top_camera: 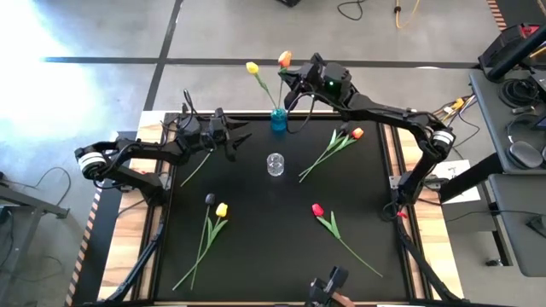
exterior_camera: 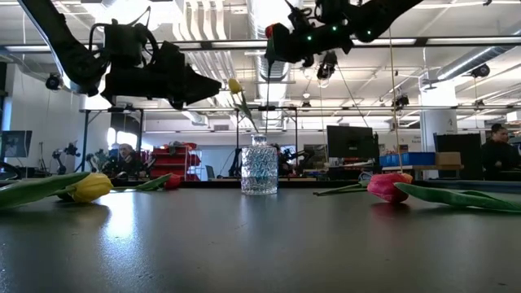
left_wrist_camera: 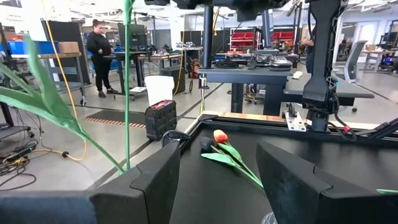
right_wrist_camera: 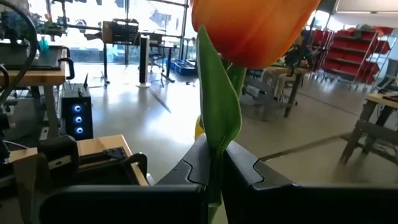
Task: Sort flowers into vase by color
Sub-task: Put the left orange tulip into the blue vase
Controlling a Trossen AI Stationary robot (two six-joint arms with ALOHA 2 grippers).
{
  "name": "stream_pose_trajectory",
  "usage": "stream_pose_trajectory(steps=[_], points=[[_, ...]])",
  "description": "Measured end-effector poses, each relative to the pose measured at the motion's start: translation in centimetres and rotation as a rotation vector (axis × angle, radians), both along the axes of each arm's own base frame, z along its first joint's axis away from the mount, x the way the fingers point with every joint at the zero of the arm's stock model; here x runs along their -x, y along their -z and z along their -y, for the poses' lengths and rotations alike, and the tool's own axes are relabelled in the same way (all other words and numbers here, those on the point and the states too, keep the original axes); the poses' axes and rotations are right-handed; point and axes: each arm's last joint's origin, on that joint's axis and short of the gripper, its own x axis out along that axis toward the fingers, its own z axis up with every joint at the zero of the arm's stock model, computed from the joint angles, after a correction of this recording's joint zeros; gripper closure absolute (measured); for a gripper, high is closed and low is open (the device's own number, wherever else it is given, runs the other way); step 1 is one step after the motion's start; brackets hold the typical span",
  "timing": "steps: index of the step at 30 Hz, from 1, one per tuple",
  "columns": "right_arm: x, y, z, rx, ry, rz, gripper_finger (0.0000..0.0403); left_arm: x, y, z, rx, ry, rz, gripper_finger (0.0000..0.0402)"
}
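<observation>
A blue vase (top_camera: 279, 120) stands near the table's far edge with a yellow tulip (top_camera: 252, 68) in it. My right gripper (top_camera: 294, 83) hovers above this vase, shut on an orange tulip (top_camera: 284, 58). My left gripper (top_camera: 237, 136) hangs open left of the blue vase, above the table, touching nothing. A clear vase (top_camera: 275, 164) stands mid-table. Flat on the table lie an orange-red tulip (top_camera: 356, 133), a red tulip (top_camera: 317, 210), a yellow tulip (top_camera: 222, 209) and two dark heads (top_camera: 210, 199). My right gripper (right_wrist_camera: 214, 171) pinches the orange tulip's stem (right_wrist_camera: 216, 158) between its two fingers, just below the head (right_wrist_camera: 255, 28), with a leaf (right_wrist_camera: 217, 99) rising past them. The flower is lifted clear, head above the fingers. Its lower stem is hidden from view.
The table's wooden frame (top_camera: 153, 119) runs along the far edge beside the blue vase. Bare black surface lies between the clear vase and the lying flowers. A person (left_wrist_camera: 99, 56) stands in the room beyond the table.
</observation>
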Motion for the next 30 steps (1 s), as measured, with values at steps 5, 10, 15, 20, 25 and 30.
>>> stream_pose_trajectory(steps=[5, 10, 15, 20, 25, 30], points=[[0.0, 0.0, 0.0, -0.009, 0.003, -0.015, 0.0390, 0.0, 0.0, 0.0, -0.001, 0.000, 0.001, 0.0205], [-0.4, 0.7, 0.3, -0.011, 0.004, -0.031, 0.0390, 0.0, 0.0, 0.0, -0.001, 0.000, 0.001, 0.0205], [-1.0, 2.1, 0.7, -0.016, 0.005, -0.065, 0.0390, 0.0, 0.0, 0.0, 0.000, 0.000, 0.001, 0.0205], [-1.3, 2.8, 1.0, 0.006, 0.022, -0.094, 0.0390, 0.0, 0.0, 0.0, 0.000, 0.000, 0.001, 0.0205], [-1.7, 3.4, 1.3, 0.018, 0.021, -0.098, 0.0390, 0.0, 0.0, 0.0, 0.000, 0.001, 0.001, 0.0205], [-2.0, 4.4, 1.5, 0.029, 0.020, -0.120, 0.0390, 0.0, 0.0, 0.0, 0.002, 0.002, -0.002, 0.0205]])
